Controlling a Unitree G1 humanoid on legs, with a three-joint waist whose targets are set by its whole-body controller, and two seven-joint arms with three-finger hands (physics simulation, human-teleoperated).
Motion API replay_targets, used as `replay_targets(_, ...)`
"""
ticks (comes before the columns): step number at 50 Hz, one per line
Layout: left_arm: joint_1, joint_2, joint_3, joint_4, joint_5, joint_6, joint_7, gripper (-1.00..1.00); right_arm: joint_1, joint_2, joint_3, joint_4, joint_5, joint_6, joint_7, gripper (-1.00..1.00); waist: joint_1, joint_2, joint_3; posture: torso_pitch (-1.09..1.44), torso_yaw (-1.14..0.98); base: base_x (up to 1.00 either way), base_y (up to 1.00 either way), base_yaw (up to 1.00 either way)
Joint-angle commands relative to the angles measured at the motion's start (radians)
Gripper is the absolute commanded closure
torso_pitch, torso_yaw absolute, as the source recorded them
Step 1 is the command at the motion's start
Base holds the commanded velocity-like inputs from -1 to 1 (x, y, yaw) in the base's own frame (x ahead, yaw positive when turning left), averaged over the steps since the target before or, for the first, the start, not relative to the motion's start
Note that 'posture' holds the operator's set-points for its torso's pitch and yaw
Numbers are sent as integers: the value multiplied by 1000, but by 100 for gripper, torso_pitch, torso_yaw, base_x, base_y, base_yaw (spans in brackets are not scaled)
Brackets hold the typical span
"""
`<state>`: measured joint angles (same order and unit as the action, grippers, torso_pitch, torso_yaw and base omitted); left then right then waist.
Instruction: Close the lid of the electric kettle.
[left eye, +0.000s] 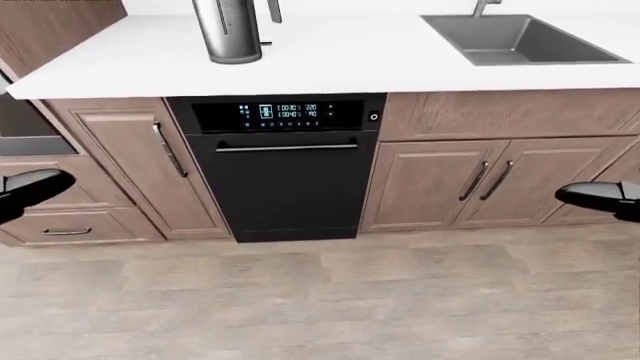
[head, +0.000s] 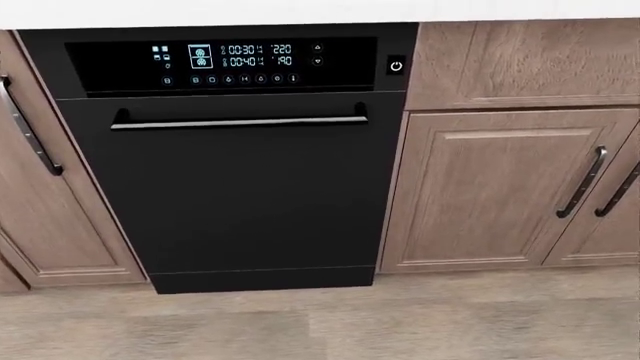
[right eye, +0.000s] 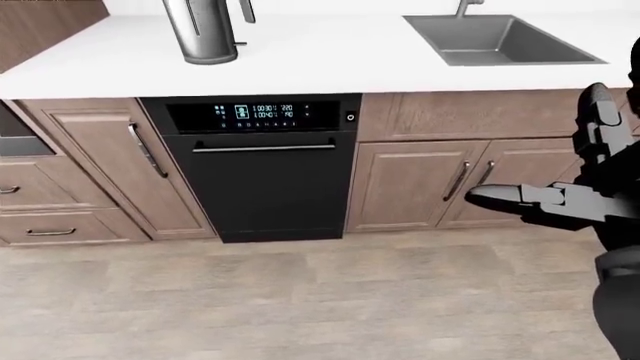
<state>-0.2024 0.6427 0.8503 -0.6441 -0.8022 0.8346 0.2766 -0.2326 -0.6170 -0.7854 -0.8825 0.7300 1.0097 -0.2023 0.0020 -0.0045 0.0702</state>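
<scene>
Left-eye view: steel cylindrical electric kettle (left eye: 228, 31) on white worktop (left eye: 330, 52), above-left of the glossy black dishwasher (left eye: 285, 169); top cropped, so lid state unclear. Right robot hand (right eye: 545, 196) fingers spread, empty, low beside dishwasher. Left robot hand (left eye: 30, 187) barely visible, can't tell grip. Approach needed first.

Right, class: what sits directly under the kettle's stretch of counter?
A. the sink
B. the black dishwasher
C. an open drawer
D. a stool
B: in the left-eye view the kettle stands on the white counter just above the black dishwasher.
</scene>
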Motion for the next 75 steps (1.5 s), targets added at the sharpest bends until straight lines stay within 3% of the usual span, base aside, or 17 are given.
replay_targets(1, -18, 26, 20, -28, -9, -21, 4, -100, -13, -12, -8, -14, -33, -30, 15, -100, 0, 4, -16, 0, 0, 0, 2, 0)
replay_targets(8, -14, 28, 20, -29, -10, -23, 4, -100, -24, 0, -12, -24, -56, -11, 39, -100, -3, -36, -40, 0, 0, 0, 37, 0)
replay_targets(13, -10, 18, 9, -20, 9, -39, -8, -100, -30, 3, -13, -26, -61, -2, 43, -100, -11, 31, -20, 0, 0, 0, 42, 0)
replay_targets(15, -13, 19, 10, -22, 8, -34, -7, -100, -31, 2, -13, -27, -64, 0, 46, -100, -12, 110, -47, 0, 0, 0, 42, 0)
replay_targets(27, -12, 13, 9, -22, 13, -34, -10, -100, -32, 17, -7, -31, -81, 1, 56, -100, -8, -56, -26, 0, 0, 0, 42, 0)
replay_targets(35, -13, 14, 12, -26, 15, -28, -13, -100, -29, 21, -2, -33, -97, 0, 67, -100, -10, -22, -29, 0, 0, 0, 41, 0)
replay_targets(38, -12, 12, 9, -22, 21, -34, -17, -100, -33, 21, -4, -37, -100, 10, 70, -100, -14, 32, -28, 0, 0, 0, 41, 0)
replay_targets(40, -14, 13, 9, -23, 20, -31, -16, -100, -35, 21, -2, -36, -104, 10, 73, -100, -10, 122, -52, 0, 0, 0, 41, 0)
replay_targets(41, -12, 10, 7, -20, 25, -35, -19, -100, -38, 20, -4, -35, -104, 12, 73, -100, -5, 71, -36, 0, 0, 0, 41, 0)
replay_targets(54, -14, 7, 5, -18, 32, -36, -24, -100, -39, 30, -3, -36, -117, 12, 84, -100, -4, -63, -34, 0, 0, 0, 41, 0)
replay_targets(55, -11, 3, 3, -14, 38, -42, -28, -100, -39, 31, -3, -38, -117, 13, 84, -100, -13, -26, -29, 0, 0, 0, 41, 0)
replay_targets(58, -11, 0, -1, -14, 44, -45, -30, -100, -39, 32, -4, -37, -117, 13, 84, -100, -11, -49, -44, 0, 0, 0, 41, 0)
replay_targets(62, -12, -4, -4, -12, 51, -47, -35, -100, -39, 32, -3, -39, -117, 15, 83, -100, -11, -10, -27, 0, 0, 0, 41, 0)
replay_targets(64, -13, -6, -6, -12, 53, -48, -35, -100, -38, 35, 2, -36, -121, 9, 85, -100, -14, 28, -24, 0, 0, 0, 41, 0)
replay_targets(66, -12, -8, -6, -14, 54, -46, -36, -100, -37, 36, 3, -36, -124, 7, 87, -100, -10, 122, -51, 0, 0, 0, 41, 0)
replay_targets(69, -11, -10, -6, -15, 56, -46, -38, -100, -40, 38, 6, -37, -126, 8, 86, -100, 6, 50, -14, 0, 0, 0, 28, 0)
replay_targets(75, -14, -6, 4, -30, 41, -27, -30, -100, -43, 43, 4, -29, -103, -1, 61, -100, -8, 39, -6, 0, 0, 0, 0, 0)
